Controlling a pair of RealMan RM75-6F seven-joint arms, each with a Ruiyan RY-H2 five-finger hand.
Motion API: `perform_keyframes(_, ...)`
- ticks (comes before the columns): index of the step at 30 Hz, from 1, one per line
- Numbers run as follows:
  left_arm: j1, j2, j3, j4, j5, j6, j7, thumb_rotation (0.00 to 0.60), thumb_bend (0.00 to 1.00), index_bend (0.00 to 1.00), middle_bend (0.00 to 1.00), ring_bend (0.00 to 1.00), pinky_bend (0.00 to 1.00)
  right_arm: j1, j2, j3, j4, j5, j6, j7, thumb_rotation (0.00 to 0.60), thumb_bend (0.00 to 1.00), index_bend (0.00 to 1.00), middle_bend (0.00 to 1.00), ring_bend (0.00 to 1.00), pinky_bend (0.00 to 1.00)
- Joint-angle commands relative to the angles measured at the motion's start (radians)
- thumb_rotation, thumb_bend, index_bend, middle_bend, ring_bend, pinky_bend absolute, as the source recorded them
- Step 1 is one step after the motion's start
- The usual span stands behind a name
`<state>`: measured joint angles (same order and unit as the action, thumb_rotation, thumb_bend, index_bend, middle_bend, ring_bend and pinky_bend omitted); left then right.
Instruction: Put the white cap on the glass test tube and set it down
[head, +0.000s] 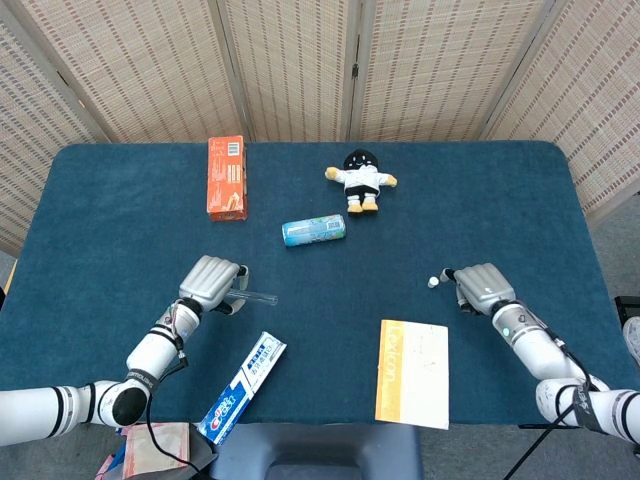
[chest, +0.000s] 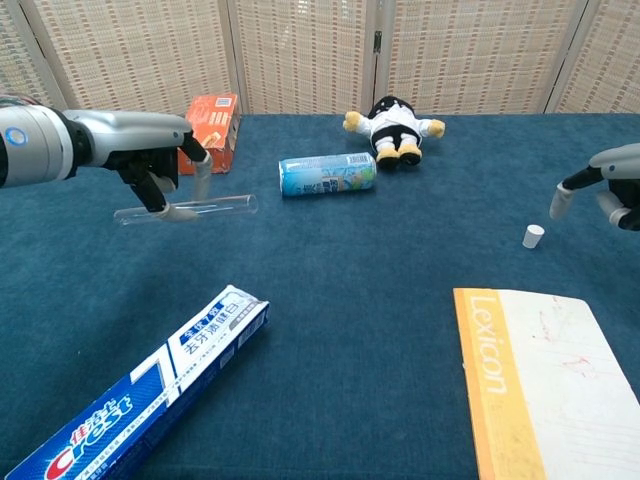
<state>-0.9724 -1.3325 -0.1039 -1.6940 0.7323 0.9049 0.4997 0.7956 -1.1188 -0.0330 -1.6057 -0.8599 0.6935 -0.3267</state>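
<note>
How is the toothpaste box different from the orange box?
The toothpaste box is blue and white, while the orange box is orange. The toothpaste box is long and thin; the orange box looks shorter and wider. The toothpaste box lies at the near edge of the table, slanted, and the orange box lies at the far side, nearly straight. Both lie flat, and no hand touches them.
</note>
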Motion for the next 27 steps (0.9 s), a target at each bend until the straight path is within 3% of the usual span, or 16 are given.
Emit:
perform_keyframes(1, 0.001, 0.001, 0.000, 0.000, 0.001, 0.001, -0.001, 0.600, 0.36, 0.59, 1.00, 1.00, 1.00, -0.014, 0.046, 0.010, -0.058, -0.009, 0.054, -0.001, 0.600, 0.85, 0.23, 0.97, 0.99, 1.00)
perform_keyframes(5, 0.004, 0.005, -0.001, -0.003, -0.001, 0.004, -0.005, 0.600, 0.36, 0.59, 1.00, 1.00, 1.00, -0.061, 0.081, 0.042, -0.110, -0.072, 0.157, 0.048, 0.600, 0.65, 0.23, 0.85, 0.84, 0.89)
perform_keyframes(8, 0.006, 0.007, 0.000, -0.007, 0.000, 0.006, -0.005, 0.600, 0.36, 0.59, 1.00, 1.00, 1.00, -0.088, 0.097, 0.061, -0.131, -0.104, 0.199, 0.087, 0.600, 0.44, 0.23, 0.66, 0.64, 0.75)
perform_keyframes(11, 0.006, 0.009, 0.000, -0.012, -0.001, 0.008, -0.003, 0.600, 0.36, 0.59, 1.00, 1.00, 1.00, -0.108, 0.109, 0.081, -0.146, -0.129, 0.219, 0.131, 0.600, 0.25, 0.23, 0.39, 0.37, 0.49)
perform_keyframes(14, 0.007, 0.011, -0.001, -0.018, -0.002, 0.011, -0.003, 0.600, 0.36, 0.59, 1.00, 1.00, 1.00, -0.122, 0.107, 0.088, -0.135, -0.165, 0.231, 0.152, 0.600, 0.14, 0.22, 0.15, 0.12, 0.22)
perform_keyframes(16, 0.007, 0.012, -0.001, -0.021, -0.002, 0.014, -0.002, 0.600, 0.36, 0.59, 1.00, 1.00, 1.00, -0.124, 0.105, 0.090, -0.128, -0.178, 0.227, 0.154, 0.600, 0.11, 0.20, 0.05, 0.02, 0.08)
perform_keyframes(18, 0.008, 0.013, -0.001, -0.024, -0.003, 0.015, -0.002, 0.600, 0.36, 0.59, 1.00, 1.00, 1.00, -0.129, 0.089, 0.094, -0.107, -0.202, 0.238, 0.156, 0.600, 0.10, 0.17, 0.01, 0.00, 0.01)
perform_keyframes(23, 0.008, 0.011, 0.001, -0.024, -0.004, 0.013, -0.002, 0.600, 0.36, 0.59, 1.00, 1.00, 1.00, -0.141, 0.029, 0.101, -0.039, -0.256, 0.266, 0.161, 0.600, 0.11, 0.17, 0.00, 0.00, 0.00)
perform_keyframes(27, 0.005, 0.005, 0.001, -0.021, -0.013, 0.009, 0.001, 0.600, 0.36, 0.59, 1.00, 1.00, 1.00, -0.140, -0.039, 0.104, 0.041, -0.270, 0.256, 0.163, 0.600, 0.16, 0.27, 0.00, 0.00, 0.00)
